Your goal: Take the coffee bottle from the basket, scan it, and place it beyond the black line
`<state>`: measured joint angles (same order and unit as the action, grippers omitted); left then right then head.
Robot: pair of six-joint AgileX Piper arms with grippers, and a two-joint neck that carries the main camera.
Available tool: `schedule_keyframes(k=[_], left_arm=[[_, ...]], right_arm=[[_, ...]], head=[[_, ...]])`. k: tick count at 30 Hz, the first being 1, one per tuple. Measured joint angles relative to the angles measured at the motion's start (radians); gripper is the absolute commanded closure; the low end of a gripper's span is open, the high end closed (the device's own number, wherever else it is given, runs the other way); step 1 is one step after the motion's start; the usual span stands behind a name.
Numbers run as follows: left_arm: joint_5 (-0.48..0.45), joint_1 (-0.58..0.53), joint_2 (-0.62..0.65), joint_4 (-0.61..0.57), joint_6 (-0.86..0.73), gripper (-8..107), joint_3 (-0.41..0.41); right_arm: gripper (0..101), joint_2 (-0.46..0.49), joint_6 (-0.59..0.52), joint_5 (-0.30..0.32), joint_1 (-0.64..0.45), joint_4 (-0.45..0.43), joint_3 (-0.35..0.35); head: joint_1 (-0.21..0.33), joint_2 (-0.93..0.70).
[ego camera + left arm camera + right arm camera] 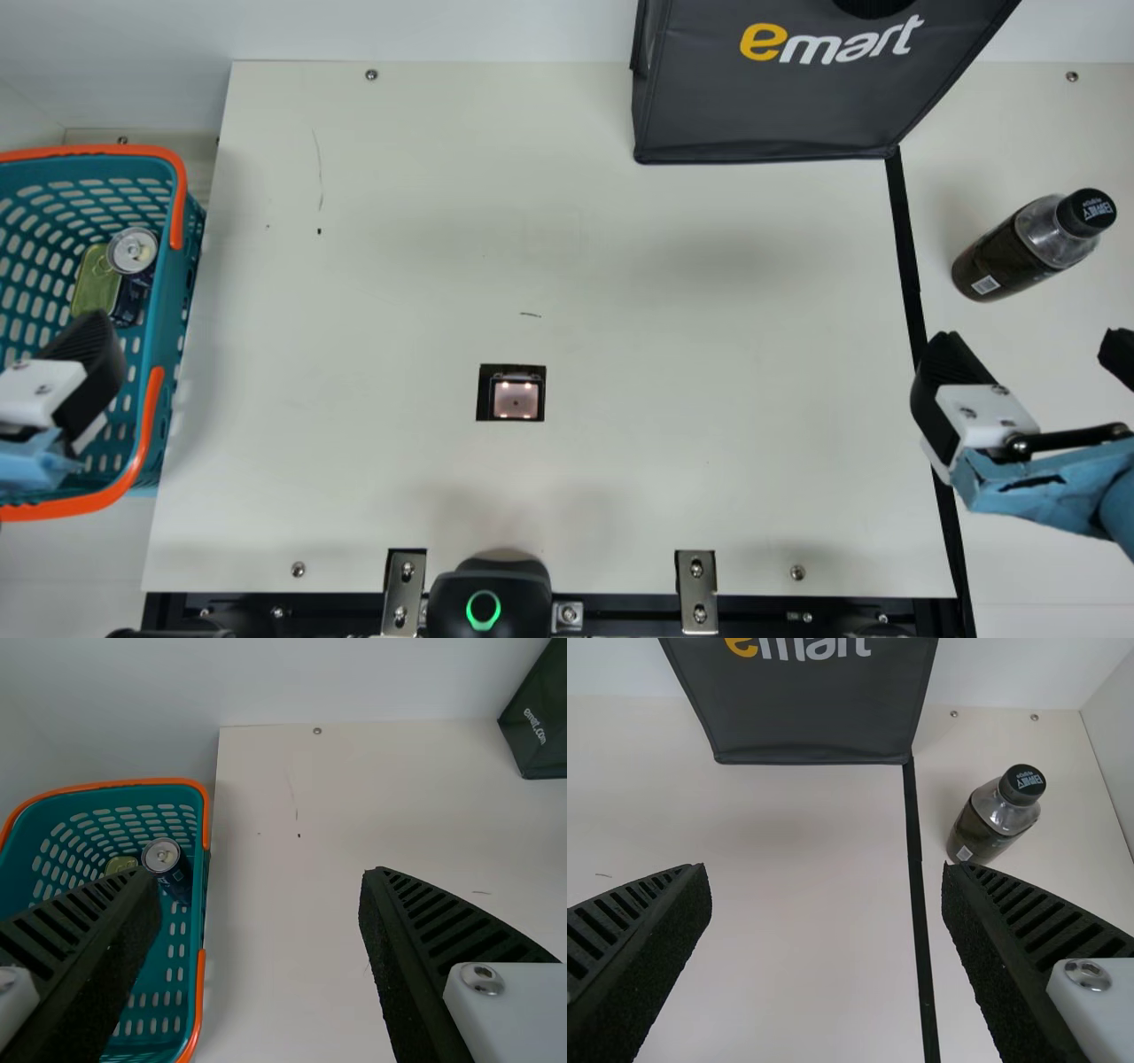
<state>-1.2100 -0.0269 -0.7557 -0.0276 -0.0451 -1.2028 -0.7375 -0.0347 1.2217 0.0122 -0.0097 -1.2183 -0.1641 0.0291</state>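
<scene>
The coffee bottle (pixel 1019 252), dark with a black cap, stands on the right side of the black line (pixel 907 257), apart from any gripper. My right gripper (pixel 1032 356) is open, nearer the front edge than the bottle. In the right wrist view, the bottle (pixel 988 824) is beyond the fingers of the open right gripper (pixel 826 879). Over the teal basket (pixel 159 354) at the left is my left gripper (pixel 84 359). From the left wrist, the left gripper (pixel 261 884) has its fingers wide apart with nothing held, the basket (pixel 182 1028) partly behind one finger.
A silver-topped can (pixel 133 251) and a yellow-green tin (pixel 96 282) lie in the basket's back right part. A scanner window (pixel 516 399) is set in the table (pixel 709 372). A dark bag (pixel 771 97) stands at the back, and a black device (pixel 487 594) sits at the front edge.
</scene>
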Motion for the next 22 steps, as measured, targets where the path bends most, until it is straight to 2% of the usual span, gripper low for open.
schedule_keyframes(k=[22], left_arm=[[0.000,0.000,0.000,0.000,0.000,9,0.000]], right_arm=[[10,0.000,0.000,0.000,0.000,0.000,0.000]], head=[[0.000,0.002]])
